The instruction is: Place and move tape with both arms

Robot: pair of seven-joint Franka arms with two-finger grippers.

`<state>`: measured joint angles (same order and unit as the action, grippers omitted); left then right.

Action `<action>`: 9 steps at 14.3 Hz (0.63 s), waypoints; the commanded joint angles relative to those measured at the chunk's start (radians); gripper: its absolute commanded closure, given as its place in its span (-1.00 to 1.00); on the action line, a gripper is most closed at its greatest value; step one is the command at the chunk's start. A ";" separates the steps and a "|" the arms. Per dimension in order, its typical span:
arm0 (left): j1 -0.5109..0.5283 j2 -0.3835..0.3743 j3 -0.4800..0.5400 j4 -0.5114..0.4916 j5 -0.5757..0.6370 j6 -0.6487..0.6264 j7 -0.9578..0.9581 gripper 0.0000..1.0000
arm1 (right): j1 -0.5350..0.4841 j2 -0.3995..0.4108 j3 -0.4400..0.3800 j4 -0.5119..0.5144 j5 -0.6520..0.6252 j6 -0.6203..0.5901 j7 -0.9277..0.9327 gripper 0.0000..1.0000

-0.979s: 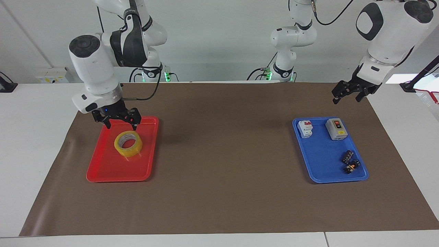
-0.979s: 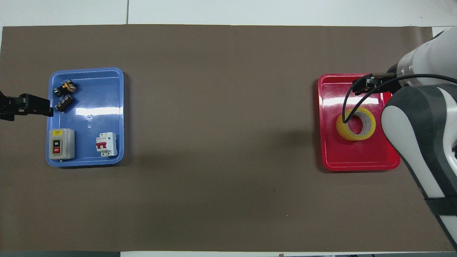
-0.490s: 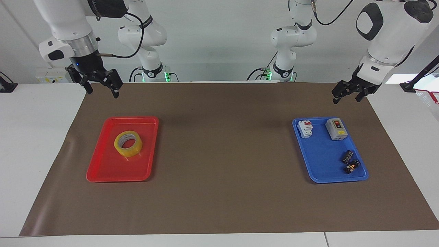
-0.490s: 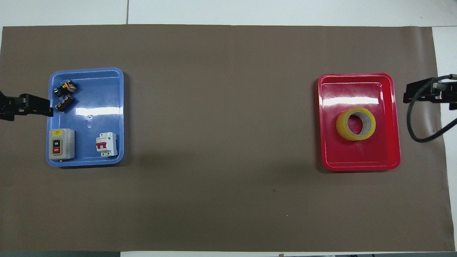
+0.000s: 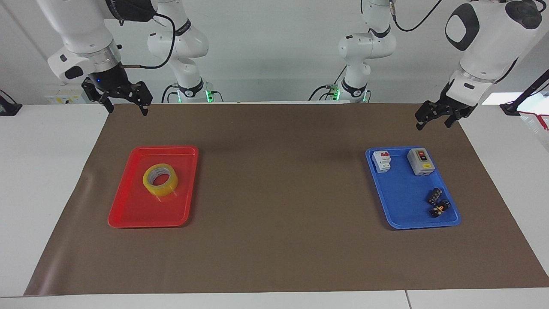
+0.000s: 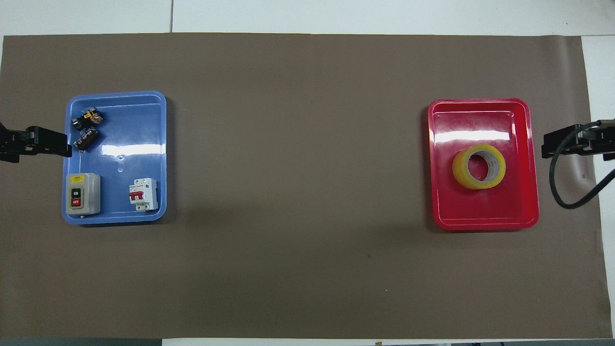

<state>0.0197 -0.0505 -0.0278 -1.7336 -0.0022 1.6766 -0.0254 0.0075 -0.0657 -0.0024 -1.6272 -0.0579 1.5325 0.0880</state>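
Observation:
The tape (image 5: 160, 180), a translucent yellow roll with a whitish core, lies flat in the red tray (image 5: 128, 214) at the right arm's end of the table. It also shows in the overhead view (image 6: 479, 166), in the red tray (image 6: 480, 223). My right gripper (image 5: 126, 108) is open and empty. It hangs high over the mat's edge, well clear of the tray, and its tips show in the overhead view (image 6: 545, 144). My left gripper (image 5: 433, 122) is open and empty over the mat's corner near the blue tray, and shows in the overhead view (image 6: 65, 146). The left arm waits.
A blue tray (image 5: 403, 206) at the left arm's end holds a grey switch box (image 5: 420, 161), a white circuit breaker (image 5: 381, 161) and small black parts (image 5: 437, 204). A brown mat (image 5: 279, 193) covers the table. Two smaller arm bases with green lights stand at the robots' edge.
My right gripper has lifted away from high above the red tray and drawn back to the mat's edge by the robots. The tape stays in the red tray. The left arm has not moved.

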 commanded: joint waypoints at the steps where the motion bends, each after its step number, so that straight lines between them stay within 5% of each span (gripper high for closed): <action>1: 0.008 -0.020 -0.001 -0.018 -0.018 0.012 0.001 -1.00 | -0.027 -0.022 0.002 -0.017 0.016 -0.014 -0.025 -1.00; 9: 0.008 -0.020 -0.001 -0.017 -0.018 0.012 0.002 -1.00 | -0.014 0.010 0.015 0.059 0.049 -0.045 -0.013 -1.00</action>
<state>0.0197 -0.0505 -0.0278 -1.7336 -0.0022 1.6766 -0.0254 -0.0011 -0.0696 0.0068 -1.5957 -0.0190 1.5048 0.0880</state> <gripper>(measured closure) 0.000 0.000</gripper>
